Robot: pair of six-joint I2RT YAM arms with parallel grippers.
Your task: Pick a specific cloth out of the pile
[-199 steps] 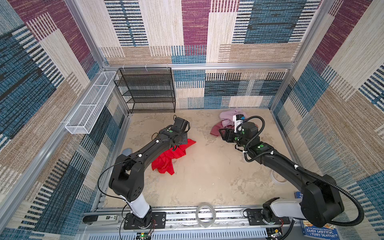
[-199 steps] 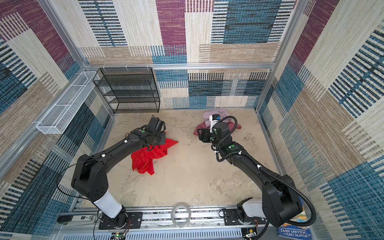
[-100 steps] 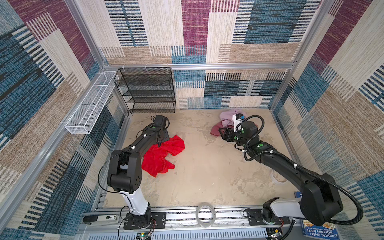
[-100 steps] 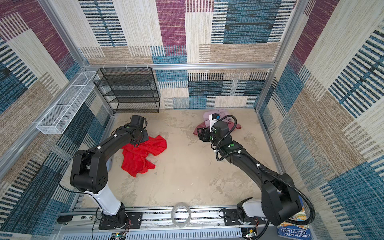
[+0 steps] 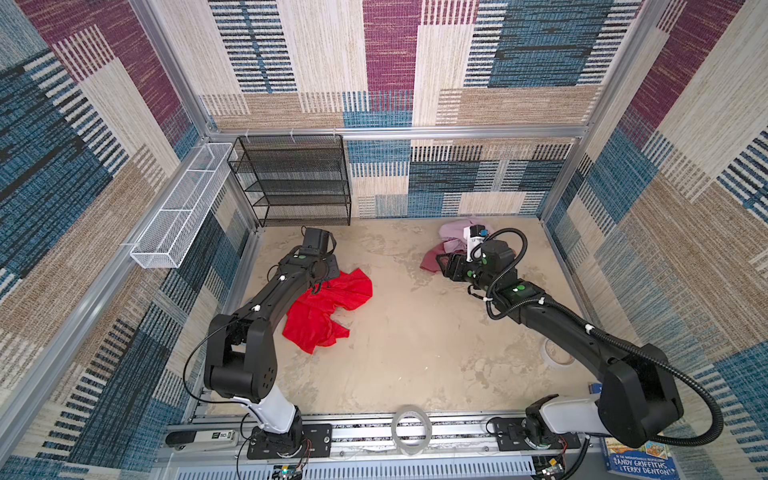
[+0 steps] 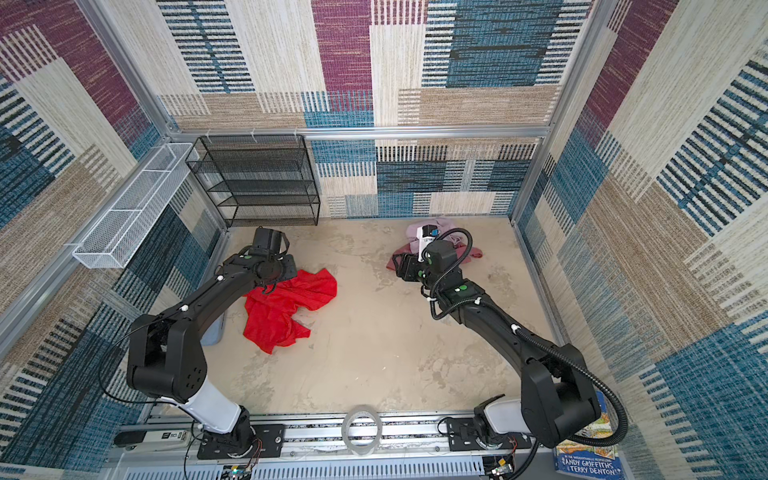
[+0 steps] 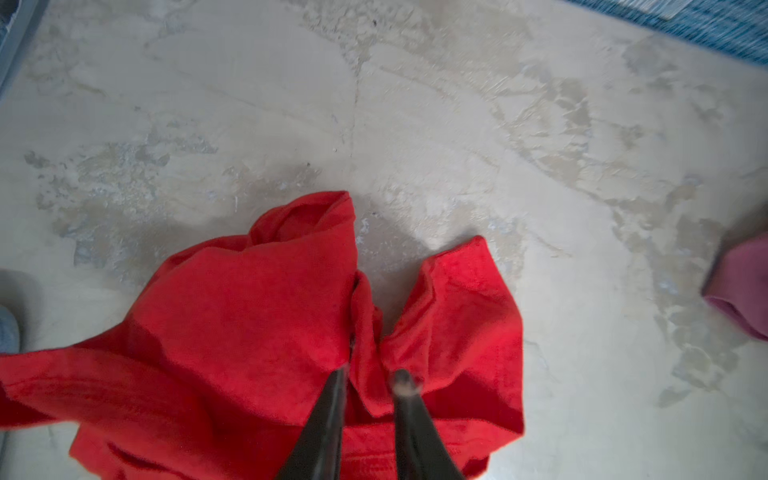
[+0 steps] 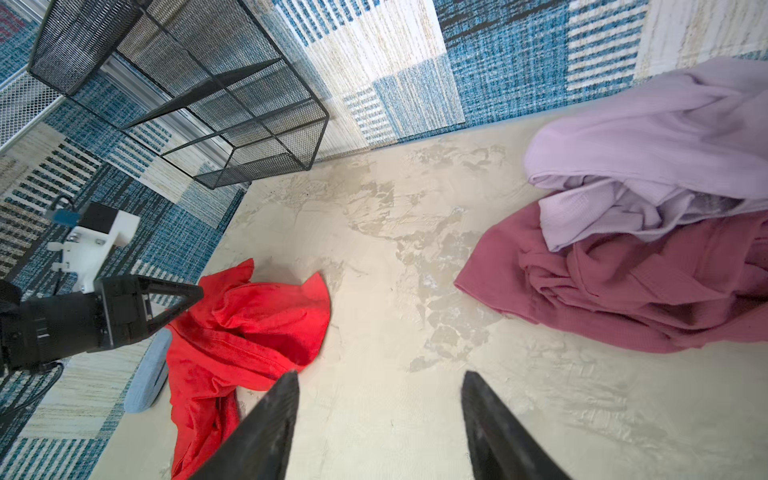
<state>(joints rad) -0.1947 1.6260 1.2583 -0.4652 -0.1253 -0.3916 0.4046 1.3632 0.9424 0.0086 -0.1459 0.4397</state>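
So I'm working inside a booth with patchwork carpet walls (image 5: 390, 62) in blue, beige and plum, over a mottled beige floor (image 5: 415, 340). Far left, a white wire basket (image 5: 183, 208) hangs on the wall, and beside it a black mesh shelf rack (image 5: 297, 178) stands against the back wall.

Next comes my left claw (image 7: 371, 380), low over the red cloth (image 5: 328, 309). In the left wrist view my tips sit a little apart with a fold of the red fabric standing up between them; I honestly can't tell if I'm pinching it or just straddling it. The red cloth lies crumpled on the floor on my left side, well apart from the pile (image 8: 648, 232), partly under my left forearm. A bit of pale blue-grey stuff (image 6: 214, 332) peeks out by the left wall; can't tell what it is.

Over on the right, my right claw (image 8: 380, 386) hangs with its tips spread wide and nothing between them, just bare floor below. Near it, by the back wall, the lilac cloth (image 8: 665, 137) lies on top of the rose-pink cloth (image 8: 623, 291). A ring of clear tape (image 5: 409, 426) rests on the front rail, and a book (image 5: 638, 457) sits in the front right corner.
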